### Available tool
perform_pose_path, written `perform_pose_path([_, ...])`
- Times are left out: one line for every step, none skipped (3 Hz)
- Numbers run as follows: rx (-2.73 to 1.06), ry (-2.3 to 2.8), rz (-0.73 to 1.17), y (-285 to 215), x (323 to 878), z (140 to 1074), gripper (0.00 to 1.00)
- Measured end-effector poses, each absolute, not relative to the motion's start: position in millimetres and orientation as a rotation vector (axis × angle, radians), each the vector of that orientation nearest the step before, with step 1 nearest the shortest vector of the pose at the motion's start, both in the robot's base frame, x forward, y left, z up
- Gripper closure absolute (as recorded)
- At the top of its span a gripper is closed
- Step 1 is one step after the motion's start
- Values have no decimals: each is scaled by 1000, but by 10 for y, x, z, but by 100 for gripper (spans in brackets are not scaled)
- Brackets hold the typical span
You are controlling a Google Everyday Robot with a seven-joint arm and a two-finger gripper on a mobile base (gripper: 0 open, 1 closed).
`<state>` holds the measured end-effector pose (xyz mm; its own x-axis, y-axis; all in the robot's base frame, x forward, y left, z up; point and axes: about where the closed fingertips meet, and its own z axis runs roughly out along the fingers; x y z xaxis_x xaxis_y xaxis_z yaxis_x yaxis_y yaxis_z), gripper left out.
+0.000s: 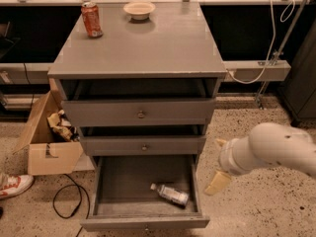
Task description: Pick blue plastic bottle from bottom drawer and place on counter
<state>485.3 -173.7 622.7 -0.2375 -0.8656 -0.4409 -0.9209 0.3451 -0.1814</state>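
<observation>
The blue plastic bottle (170, 193) lies on its side in the open bottom drawer (106, 189), towards the drawer's right front, white cap pointing left. The counter (148, 43) is the grey cabinet's flat top. My gripper (218, 174) hangs at the end of the white arm, to the right of the drawer and outside it, about level with the drawer's right wall. It holds nothing that I can see and is apart from the bottle.
A red-orange soda can (92, 19) and a small white bowl (139, 9) stand at the back of the counter. Two knobbed drawers sit above the bottom one. A cardboard box (47, 142) with rubbish, a black cable and a shoe (12, 184) are on the floor at left.
</observation>
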Motion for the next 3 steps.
perform_pose_path([-1497, 2143, 169, -1674, 5028, 5583, 0])
perform_pose_path([-1429, 2117, 217, -1611, 5227, 5084, 0])
perform_pose_path([-1428, 2134, 256, -1569, 5168, 4895, 0])
